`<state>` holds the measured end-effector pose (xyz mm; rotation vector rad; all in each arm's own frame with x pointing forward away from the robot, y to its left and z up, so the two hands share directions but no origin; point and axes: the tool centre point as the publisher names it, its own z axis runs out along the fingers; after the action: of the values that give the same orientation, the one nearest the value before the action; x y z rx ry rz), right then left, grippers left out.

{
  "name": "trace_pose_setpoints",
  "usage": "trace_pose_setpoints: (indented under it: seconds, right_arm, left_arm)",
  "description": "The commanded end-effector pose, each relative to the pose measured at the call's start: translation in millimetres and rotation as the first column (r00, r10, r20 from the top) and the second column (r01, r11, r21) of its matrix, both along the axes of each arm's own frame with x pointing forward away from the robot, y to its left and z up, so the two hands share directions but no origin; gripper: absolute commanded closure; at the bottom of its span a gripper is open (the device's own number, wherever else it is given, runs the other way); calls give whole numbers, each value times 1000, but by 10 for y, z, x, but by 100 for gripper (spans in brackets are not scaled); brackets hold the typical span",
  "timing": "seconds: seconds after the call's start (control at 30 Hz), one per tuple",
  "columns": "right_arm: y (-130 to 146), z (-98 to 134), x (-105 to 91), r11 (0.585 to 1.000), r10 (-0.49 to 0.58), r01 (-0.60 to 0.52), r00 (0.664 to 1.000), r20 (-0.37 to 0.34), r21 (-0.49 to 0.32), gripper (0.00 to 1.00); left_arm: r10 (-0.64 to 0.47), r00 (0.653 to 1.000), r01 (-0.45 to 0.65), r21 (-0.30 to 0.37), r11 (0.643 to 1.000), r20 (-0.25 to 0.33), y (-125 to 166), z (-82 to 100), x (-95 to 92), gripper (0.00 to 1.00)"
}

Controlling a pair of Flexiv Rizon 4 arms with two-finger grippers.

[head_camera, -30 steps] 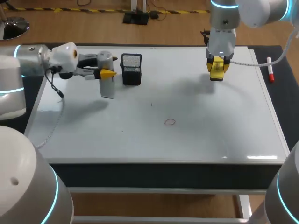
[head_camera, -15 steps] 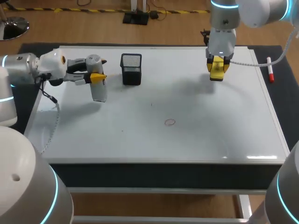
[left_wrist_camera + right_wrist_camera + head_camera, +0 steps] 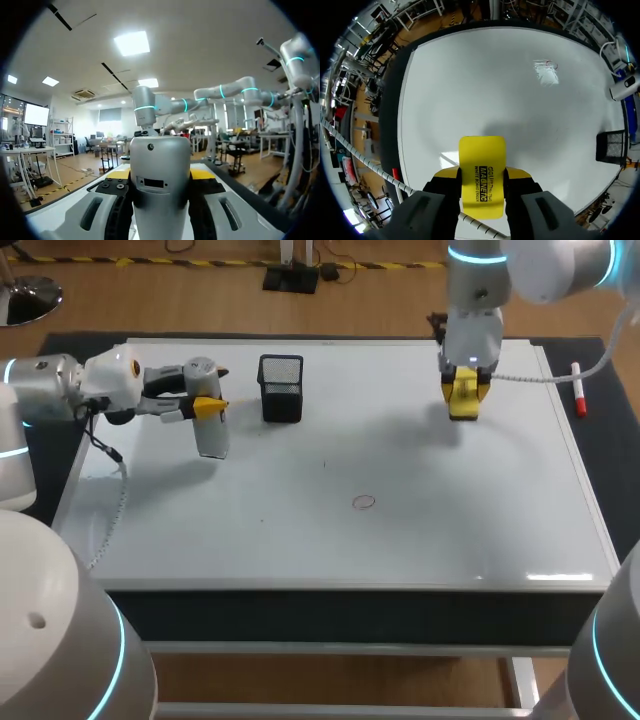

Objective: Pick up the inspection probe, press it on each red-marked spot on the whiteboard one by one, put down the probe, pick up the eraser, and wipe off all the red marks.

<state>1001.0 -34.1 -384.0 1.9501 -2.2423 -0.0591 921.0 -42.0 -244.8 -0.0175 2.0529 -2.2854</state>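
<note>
The inspection probe (image 3: 212, 432), a grey-white cylinder, hangs tilted above the whiteboard's (image 3: 420, 530) far left part with my left gripper (image 3: 207, 405) shut on its upper end. In the left wrist view the probe (image 3: 160, 182) fills the gap between the fingers of the left gripper (image 3: 160, 174). My right gripper (image 3: 463, 398) is over the far right of the board, shut on the yellow eraser (image 3: 462, 400); the right wrist view shows the eraser (image 3: 481, 176) clamped between the yellow tips. A small red ring mark (image 3: 364, 502) lies near the board's middle.
A black mesh holder (image 3: 281, 388) stands at the back, just right of the probe. A red marker pen (image 3: 577, 388) lies on the dark mat past the board's right edge. A tiny dark speck (image 3: 324, 464) sits near the board's centre.
My left arm has drawn back to the left with the probe, away from the mesh holder, then stayed put. The right gripper with the eraser has barely shifted.
</note>
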Motion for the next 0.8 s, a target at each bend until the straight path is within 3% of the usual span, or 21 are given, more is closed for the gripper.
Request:
trace_pose_setpoints:
  seconds: [0.03,0.27,0.43,0.63,0.8]
  right_arm:
    - [40,-28,-396,999,31,-31,999,39,-12,100]
    - [175,29,-961,994,110,-109,992,63,-19,100]
    - [342,70,-1318,992,123,-125,991,55,30,100]
    - [632,149,-1641,984,160,-163,986,54,65,100]
    - [896,149,-1784,974,215,-219,975,62,63,100]
  left_arm:
    - [0,1000,0,-3,1000,2,-1,3,-1,100]
    - [0,1000,0,-3,1000,2,-1,3,-1,100]
    - [0,1000,0,-3,1000,2,-1,3,-1,100]
    - [0,1000,0,-3,1000,2,-1,3,-1,100]
    - [0,1000,0,-3,1000,2,-1,3,-1,100]
